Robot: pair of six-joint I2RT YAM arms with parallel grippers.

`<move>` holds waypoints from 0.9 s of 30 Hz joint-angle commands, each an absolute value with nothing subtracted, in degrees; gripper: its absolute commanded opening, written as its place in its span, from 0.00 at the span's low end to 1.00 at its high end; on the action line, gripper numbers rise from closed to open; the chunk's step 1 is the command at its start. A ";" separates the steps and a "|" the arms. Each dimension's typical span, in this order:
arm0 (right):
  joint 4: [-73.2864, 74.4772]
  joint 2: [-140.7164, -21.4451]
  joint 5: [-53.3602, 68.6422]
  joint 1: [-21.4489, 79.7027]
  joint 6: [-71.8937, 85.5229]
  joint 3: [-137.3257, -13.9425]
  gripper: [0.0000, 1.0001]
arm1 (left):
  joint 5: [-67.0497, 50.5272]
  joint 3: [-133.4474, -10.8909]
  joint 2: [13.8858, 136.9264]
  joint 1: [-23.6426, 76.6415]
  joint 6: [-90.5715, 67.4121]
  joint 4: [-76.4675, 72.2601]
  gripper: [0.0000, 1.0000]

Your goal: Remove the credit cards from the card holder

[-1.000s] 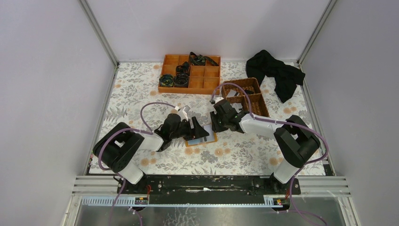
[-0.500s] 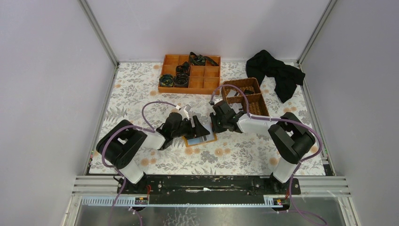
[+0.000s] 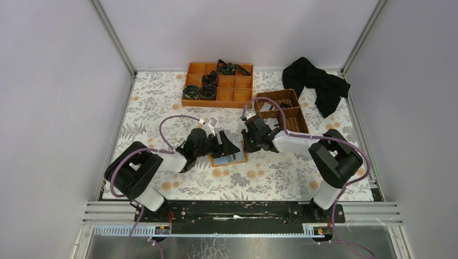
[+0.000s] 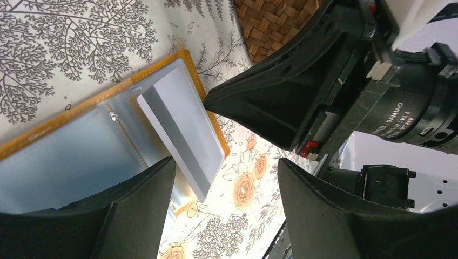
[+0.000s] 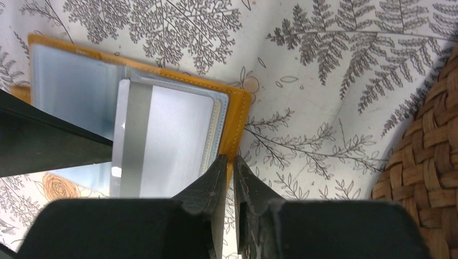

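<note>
The card holder lies open on the flowered cloth between both arms, orange rim round pale blue-grey sleeves. A pale credit card with a grey stripe sticks part way out of its right-hand pocket, also seen in the left wrist view as the card. My right gripper is shut on the holder's orange right rim, fingertips nearly together. My left gripper stands open over the holder's near edge, one finger above the left sleeve, the other above bare cloth.
An orange compartment tray with dark items sits at the back. A brown wicker basket stands just behind my right arm, its weave close to the right fingers. A black cloth lies at the back right.
The right jaws have closed down to a narrow slit at the holder's right rim. The left arm has shifted slightly; its jaws stay as wide as before.
</note>
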State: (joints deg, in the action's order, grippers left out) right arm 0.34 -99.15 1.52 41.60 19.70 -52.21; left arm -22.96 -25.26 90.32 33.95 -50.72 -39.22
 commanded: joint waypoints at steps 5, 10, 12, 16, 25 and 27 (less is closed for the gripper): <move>4.76 -96.15 1.48 42.19 18.21 -54.23 0.16 | -23.52 -24.40 88.81 33.14 -50.80 -42.44 0.76; 2.85 -97.21 4.94 42.19 19.51 -53.69 0.15 | -24.13 -23.73 89.43 32.82 -51.17 -43.62 0.76; 2.24 -97.29 6.02 42.18 19.91 -53.57 0.15 | -24.37 -23.57 89.60 32.71 -51.32 -44.04 0.75; 1.85 -97.54 7.14 42.18 20.26 -53.75 0.15 | -24.88 -23.52 89.56 32.57 -51.57 -44.64 0.75; 0.34 -100.57 9.49 42.27 21.02 -54.06 0.15 | -29.41 -23.09 90.64 32.17 -54.16 -50.24 0.77; 0.02 -101.24 9.82 42.28 21.17 -54.35 0.15 | -30.26 -23.13 91.27 32.17 -54.52 -51.28 0.77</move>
